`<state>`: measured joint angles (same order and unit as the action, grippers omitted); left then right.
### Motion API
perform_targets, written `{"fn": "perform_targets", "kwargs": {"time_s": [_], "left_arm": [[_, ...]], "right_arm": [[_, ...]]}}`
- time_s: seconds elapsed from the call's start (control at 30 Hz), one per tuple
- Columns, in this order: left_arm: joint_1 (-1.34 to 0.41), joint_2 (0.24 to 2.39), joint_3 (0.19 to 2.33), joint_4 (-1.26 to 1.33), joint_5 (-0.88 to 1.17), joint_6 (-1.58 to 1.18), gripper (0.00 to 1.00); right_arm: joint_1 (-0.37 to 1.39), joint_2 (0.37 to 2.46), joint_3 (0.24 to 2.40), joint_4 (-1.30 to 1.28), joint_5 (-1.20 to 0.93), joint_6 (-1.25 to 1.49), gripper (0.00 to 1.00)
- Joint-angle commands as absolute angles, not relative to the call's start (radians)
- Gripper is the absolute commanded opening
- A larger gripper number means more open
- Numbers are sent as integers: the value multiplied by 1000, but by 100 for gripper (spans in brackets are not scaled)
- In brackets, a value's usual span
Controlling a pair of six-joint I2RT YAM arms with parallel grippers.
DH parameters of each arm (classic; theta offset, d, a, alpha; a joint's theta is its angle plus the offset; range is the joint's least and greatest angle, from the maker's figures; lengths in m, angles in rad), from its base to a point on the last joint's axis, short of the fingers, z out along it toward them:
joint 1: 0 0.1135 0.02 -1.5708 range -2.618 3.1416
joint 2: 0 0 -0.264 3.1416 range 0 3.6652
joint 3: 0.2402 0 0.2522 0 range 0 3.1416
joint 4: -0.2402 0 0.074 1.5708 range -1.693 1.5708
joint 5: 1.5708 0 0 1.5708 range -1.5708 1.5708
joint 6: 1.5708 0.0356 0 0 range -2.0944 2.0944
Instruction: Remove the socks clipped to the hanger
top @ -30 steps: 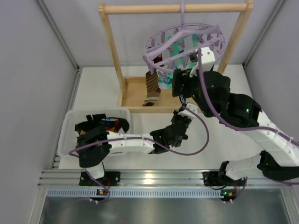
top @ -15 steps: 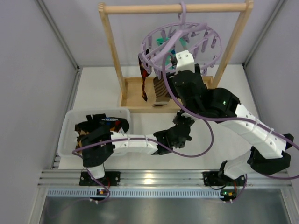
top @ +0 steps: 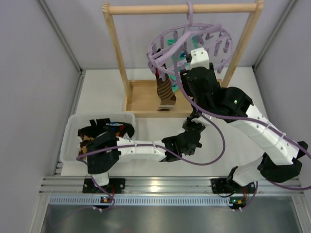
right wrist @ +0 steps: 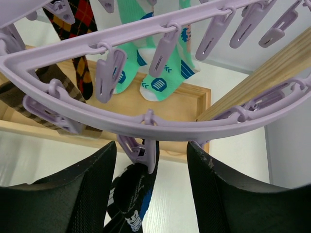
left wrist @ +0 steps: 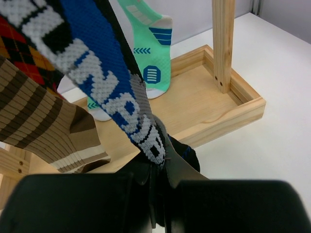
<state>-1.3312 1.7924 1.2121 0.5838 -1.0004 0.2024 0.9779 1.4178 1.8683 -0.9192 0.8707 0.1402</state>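
The lavender hanger hangs by its hook from the wooden rack. My left gripper is shut on the lower end of the black sock with blue-white markings, which runs taut up toward the hanger. My right gripper is open, one finger on each side of the clip peg that pinches the top of that black sock. Still clipped to the hanger are the brown-and-tan striped sock, the mint-green socks and the red patterned sock.
The wooden rack frame stands on a shallow wooden base tray at the back. A clear plastic bin with socks in it sits at the near left by the left arm's base. Grey walls close in both sides.
The right arm has moved down to the hanger's near rim, and the hanger has tilted and swayed. The right jaws have narrowed around the clip. The left gripper keeps its hold.
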Motion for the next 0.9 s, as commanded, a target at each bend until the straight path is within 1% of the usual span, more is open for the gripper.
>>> {"fn": "perform_targets", "kwargs": {"time_s": [0.0, 0.07, 0.5, 0.6, 0.67, 0.7, 0.83, 0.87], "left_arm": [[-1344, 1795, 1255, 650, -1012, 221, 0], [-1347, 1795, 1256, 649, -1012, 222, 0], [-1353, 1802, 1270, 649, -1025, 242, 0], [-1354, 1804, 1267, 647, -1029, 245, 0], [-1355, 1804, 1266, 647, -1029, 245, 0], [-1355, 1807, 1267, 647, -1031, 245, 0], [-1355, 1813, 1272, 649, -1031, 245, 0], [-1355, 1815, 1273, 649, -1029, 245, 0]], "right_arm": [[959, 1419, 1859, -859, 882, 114, 57], [956, 1425, 1859, -845, 908, 103, 54], [957, 1465, 1864, -798, 911, 100, 49], [962, 1466, 1868, -782, 946, 91, 43], [962, 1468, 1871, -776, 966, 86, 42], [965, 1468, 1870, -769, 968, 83, 42], [977, 1466, 1856, -758, 966, 72, 55], [977, 1466, 1855, -762, 966, 72, 55]]}}
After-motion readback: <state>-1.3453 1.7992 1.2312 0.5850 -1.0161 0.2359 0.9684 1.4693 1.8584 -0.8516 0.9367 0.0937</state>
